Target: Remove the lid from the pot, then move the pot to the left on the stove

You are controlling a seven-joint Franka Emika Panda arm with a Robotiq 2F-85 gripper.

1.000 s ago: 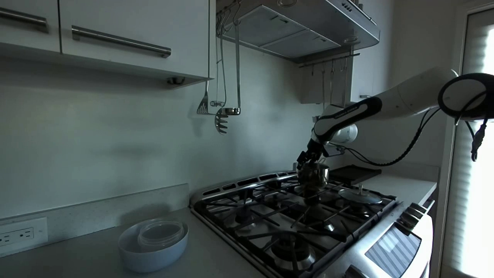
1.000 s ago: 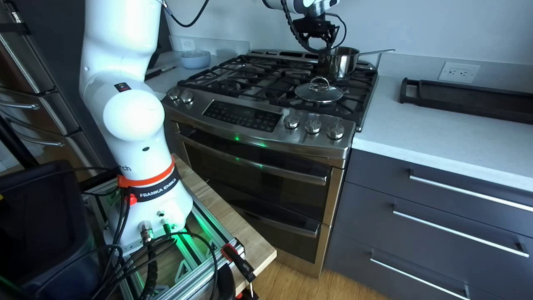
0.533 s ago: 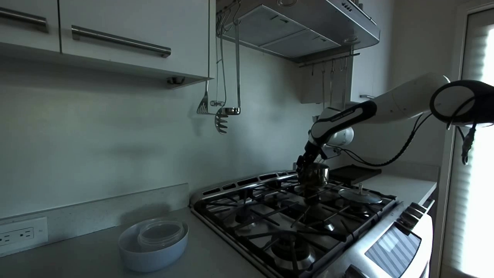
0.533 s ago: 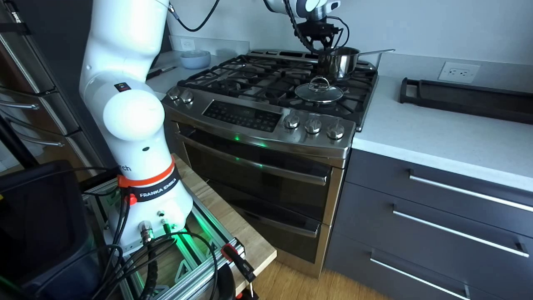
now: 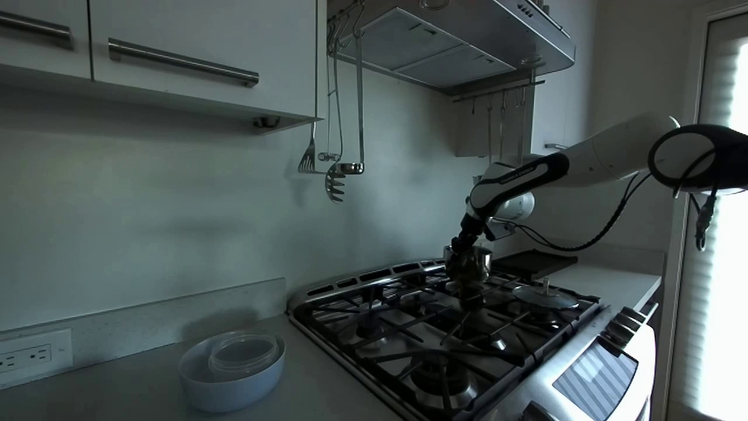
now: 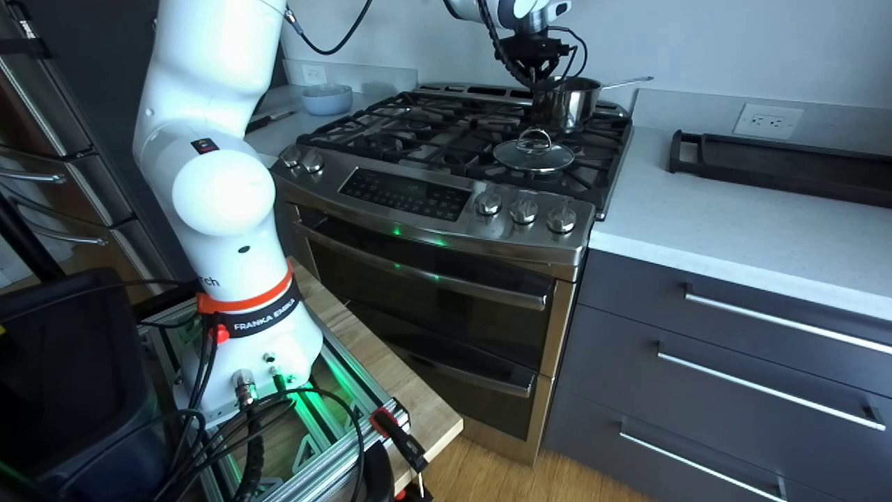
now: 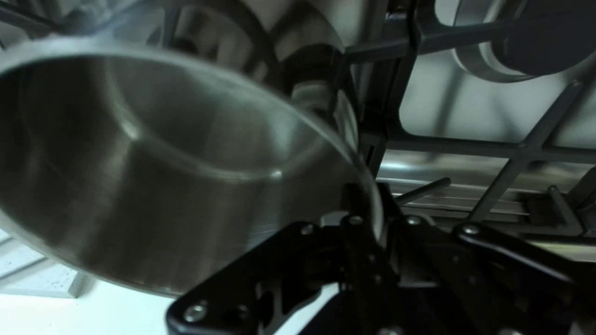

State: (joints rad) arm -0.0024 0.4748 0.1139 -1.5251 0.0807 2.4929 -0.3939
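- Pinching the pot [image 6: 568,108] by its rim, the hand [image 7: 370,200] is drawn narrow; in the wrist view its jaws stand close together, one inside the wall and one outside.
- The pot is at the back right of the stove [image 6: 421,233], seen from the knob side; whether its base touches the grates [image 5: 494,355] or is slightly raised, I cannot tell.
- The hold is on the pot's left side, and the handle [image 6: 628,82] points off to the right. That likely suits the job: the hand can lead leftward and the handle trail.
- The lid [image 6: 534,152] lies loop-up on the grates in front of the pot, near but not touching, so the first half looks done and the leftward move seems the step in hand.
- A single pinch could let the pot twist or tip, and the bars could snag its base if dragged.
- A swing toward the knobs might knock the lid; a path along the back should miss it.
- The hood [image 5: 456,52] likely limits headroom for the arm [image 5: 610,151]; utensils [image 5: 350,169] hang farther left.
- A bowl [image 5: 234,397] holding a clear tub [image 5: 245,369] stands on the tabletop [image 5: 117,392] past the stove's left edge; a dark tray [image 6: 787,164] lies off to the right.
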